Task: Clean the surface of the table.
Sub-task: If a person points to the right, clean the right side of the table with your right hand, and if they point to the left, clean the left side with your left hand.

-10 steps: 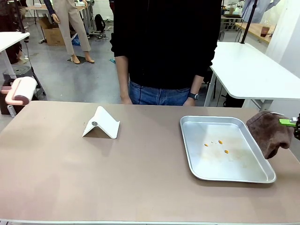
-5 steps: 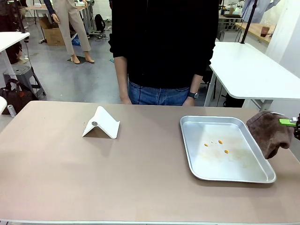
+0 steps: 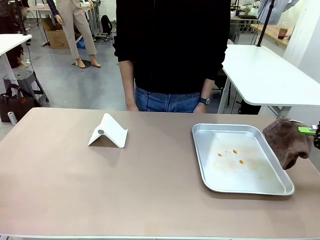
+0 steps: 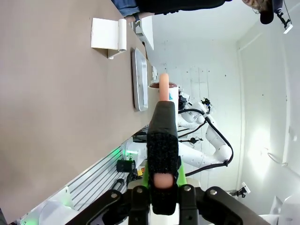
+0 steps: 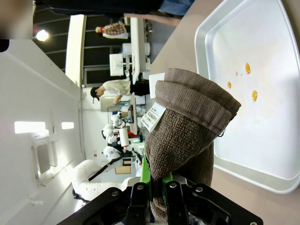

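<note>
The tan-brown table (image 3: 150, 185) stretches across the front view, with a person in a black top standing at its far side. At the table's right edge hangs a brown cloth (image 3: 286, 141), and my right gripper (image 3: 311, 131) is shut on it. In the right wrist view the cloth (image 5: 187, 122) drapes over that gripper (image 5: 157, 180) and hides its fingertips. My left gripper (image 4: 163, 117) is shut on a pink handle (image 4: 164, 84), held off the table (image 4: 47, 93) beside its edge.
A shiny metal tray (image 3: 250, 172) with a few orange crumbs (image 3: 235, 151) lies at the right, close to the cloth. A white folded wedge (image 3: 109, 131) stands left of centre. A white-topped table (image 3: 265, 70) stands beyond the right corner.
A pink and white roller that showed at the front view's left edge has moved out of the picture to the left. The cloth and right gripper have not moved.
</note>
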Robot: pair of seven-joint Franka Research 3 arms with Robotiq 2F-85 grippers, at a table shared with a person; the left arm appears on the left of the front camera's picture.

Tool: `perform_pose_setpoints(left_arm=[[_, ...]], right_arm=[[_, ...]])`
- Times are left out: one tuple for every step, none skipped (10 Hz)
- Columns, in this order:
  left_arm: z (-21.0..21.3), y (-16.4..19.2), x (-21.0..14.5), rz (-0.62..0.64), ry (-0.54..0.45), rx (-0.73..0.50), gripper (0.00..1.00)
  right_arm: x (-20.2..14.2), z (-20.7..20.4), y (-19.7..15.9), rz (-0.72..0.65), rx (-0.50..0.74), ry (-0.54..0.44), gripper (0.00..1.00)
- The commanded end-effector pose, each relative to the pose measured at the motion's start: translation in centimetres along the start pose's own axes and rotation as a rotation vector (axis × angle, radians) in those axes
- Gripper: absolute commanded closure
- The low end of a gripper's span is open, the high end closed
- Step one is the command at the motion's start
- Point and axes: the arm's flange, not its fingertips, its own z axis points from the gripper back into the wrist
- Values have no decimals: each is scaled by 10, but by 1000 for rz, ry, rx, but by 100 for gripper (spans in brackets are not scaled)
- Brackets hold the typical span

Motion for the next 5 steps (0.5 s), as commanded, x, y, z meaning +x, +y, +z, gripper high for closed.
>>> perform_pose_setpoints(left_arm=[[-1,-1,9,12,1,-2,78],[-1,-1,9,12,1,-2,78],[-1,-1,9,12,1,-2,78],[-1,-1,9,12,1,-2,78],[-1,-1,9,12,1,-2,78]], right_arm=[[-1,1,2,5,5,-2,100],[-1,1,2,5,5,-2,100],[-1,1,2,5,5,-2,100],[-1,1,2,5,5,-2,100],[-1,1,2,5,5,-2,100]])
